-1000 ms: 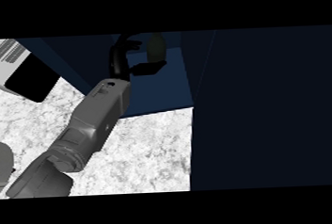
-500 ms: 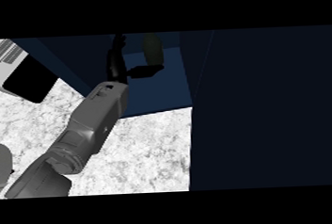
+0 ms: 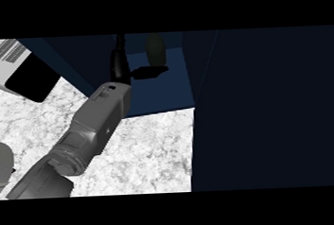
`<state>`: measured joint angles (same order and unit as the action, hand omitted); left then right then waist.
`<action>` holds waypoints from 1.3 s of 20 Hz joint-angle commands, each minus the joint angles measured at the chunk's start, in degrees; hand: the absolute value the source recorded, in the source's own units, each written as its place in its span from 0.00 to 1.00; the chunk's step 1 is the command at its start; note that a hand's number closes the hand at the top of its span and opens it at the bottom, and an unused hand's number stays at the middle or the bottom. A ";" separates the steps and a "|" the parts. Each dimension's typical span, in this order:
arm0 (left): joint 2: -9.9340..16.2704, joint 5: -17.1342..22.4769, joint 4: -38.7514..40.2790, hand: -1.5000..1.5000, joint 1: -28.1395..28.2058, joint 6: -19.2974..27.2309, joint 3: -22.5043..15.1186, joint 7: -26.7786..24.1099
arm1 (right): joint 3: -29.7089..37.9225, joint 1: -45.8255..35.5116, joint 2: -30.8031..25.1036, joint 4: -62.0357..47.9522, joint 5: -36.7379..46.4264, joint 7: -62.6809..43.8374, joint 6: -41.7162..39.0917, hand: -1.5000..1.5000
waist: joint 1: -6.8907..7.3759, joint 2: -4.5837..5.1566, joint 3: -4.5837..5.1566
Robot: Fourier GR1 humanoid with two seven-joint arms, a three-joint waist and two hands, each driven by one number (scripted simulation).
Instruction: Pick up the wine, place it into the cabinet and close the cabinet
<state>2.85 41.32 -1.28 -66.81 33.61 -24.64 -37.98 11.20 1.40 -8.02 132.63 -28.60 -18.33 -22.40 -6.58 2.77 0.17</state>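
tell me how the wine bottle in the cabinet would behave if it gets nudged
The wine bottle looks tall and narrow and seems to stand upright in the cabinet, so a sideways nudge would probably tip it. Its rounded body would likely roll if it fell. The left hand is close beside it, so even a light brush could upset it.
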 commanded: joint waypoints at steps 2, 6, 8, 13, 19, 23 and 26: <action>-0.89 0.42 -0.33 0.00 0.85 -1.60 0.95 -2.36 | -0.21 1.06 0.75 -0.95 1.04 1.38 -0.92 0.00 | 0.71 -0.35 -0.06; -0.62 1.05 -0.91 0.00 -0.82 -2.85 2.11 -2.17 | 0.11 1.17 0.32 -0.04 0.11 0.19 -0.30 0.00 | 1.21 -0.76 -0.07; -2.76 0.79 -2.89 0.00 -0.14 -0.62 1.93 -3.15 | -2.28 0.90 1.34 1.15 1.40 -0.92 0.71 0.00 | 0.46 -0.77 -0.05; -2.82 1.94 -5.33 0.00 1.49 -2.45 3.66 -6.82 | -2.26 0.85 0.91 1.05 0.81 -1.33 0.46 0.00 | 1.39 -1.03 -0.06; -2.84 2.29 -14.49 0.00 4.39 -3.55 0.96 -6.80 | -0.61 1.46 0.96 -1.42 1.69 1.35 -0.84 0.00 | 2.41 -1.94 -0.16; -2.84 5.47 -22.80 0.00 12.24 -1.13 -3.03 -8.36 | -3.39 4.49 2.74 6.33 2.12 -2.81 2.72 0.00 | 3.09 -2.43 -0.13; -2.84 6.96 -30.00 0.00 15.14 3.28 -8.36 -5.99 | -2.87 4.62 3.26 1.64 4.81 1.02 0.70 0.00 | 4.23 -2.56 -0.17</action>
<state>0.04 46.38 -24.34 -55.71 33.82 -28.55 -44.50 8.53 3.88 -5.93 133.62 -26.13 -19.10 -20.90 -3.20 0.45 0.03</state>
